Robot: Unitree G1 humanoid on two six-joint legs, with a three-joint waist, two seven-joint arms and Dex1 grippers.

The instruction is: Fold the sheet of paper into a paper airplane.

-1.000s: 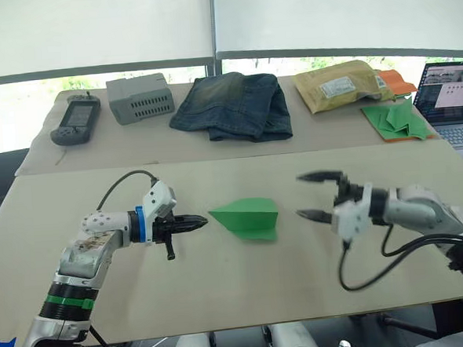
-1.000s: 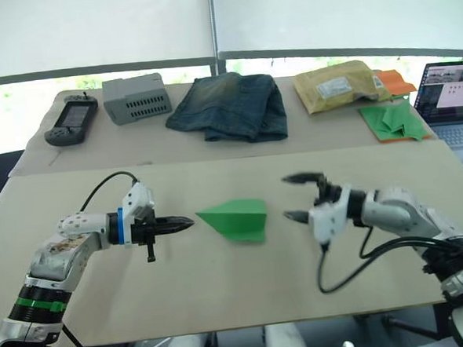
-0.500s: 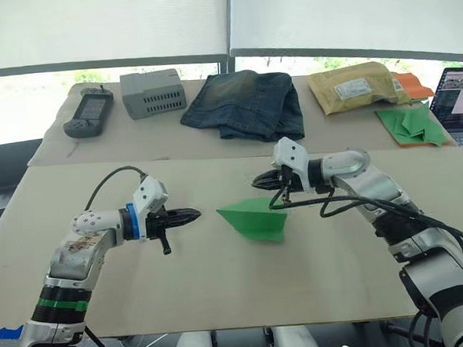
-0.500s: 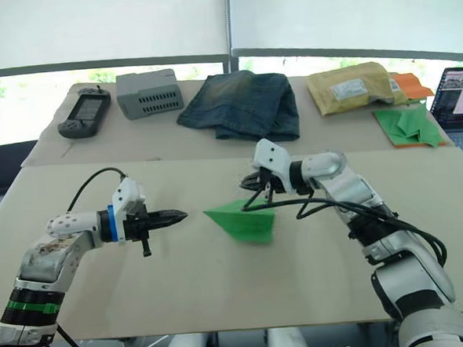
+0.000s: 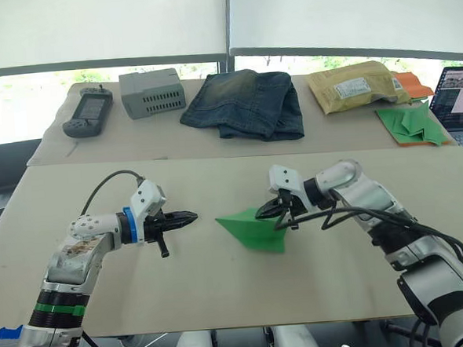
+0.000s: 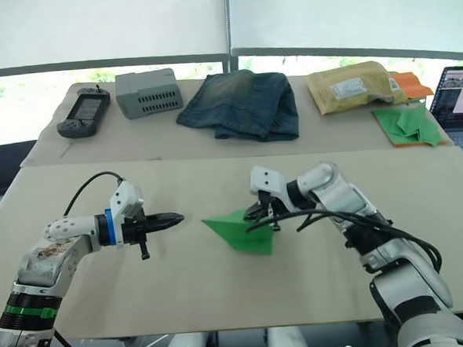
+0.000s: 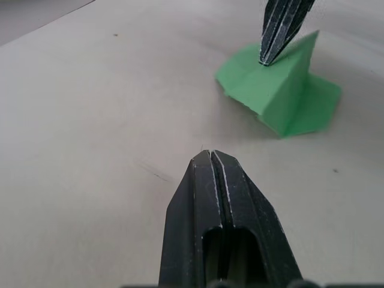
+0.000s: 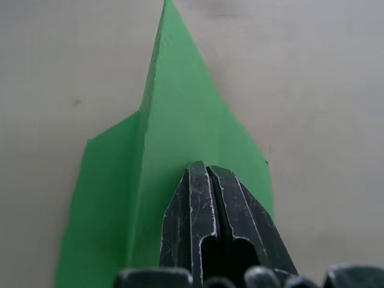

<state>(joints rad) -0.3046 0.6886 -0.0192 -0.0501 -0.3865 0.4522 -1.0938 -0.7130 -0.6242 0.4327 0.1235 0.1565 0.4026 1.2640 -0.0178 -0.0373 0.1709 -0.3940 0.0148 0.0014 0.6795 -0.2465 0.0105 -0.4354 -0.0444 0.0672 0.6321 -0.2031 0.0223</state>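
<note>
Daylight came in from the windows (image 5: 22, 96) at twelve o'clock, where the strip below the blinds (image 5: 97, 24) was blown out to near white. The table (image 5: 223, 292) was evenly and softly lit, with only faint shadows. In the left wrist view the near black fingers (image 7: 222, 210) were slightly soft, and the paper airplane (image 7: 288, 96) beyond was a little blurred.

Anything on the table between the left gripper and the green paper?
Nothing: bare table separates the left gripper from the paper airplane, seen in the left wrist view.
</note>
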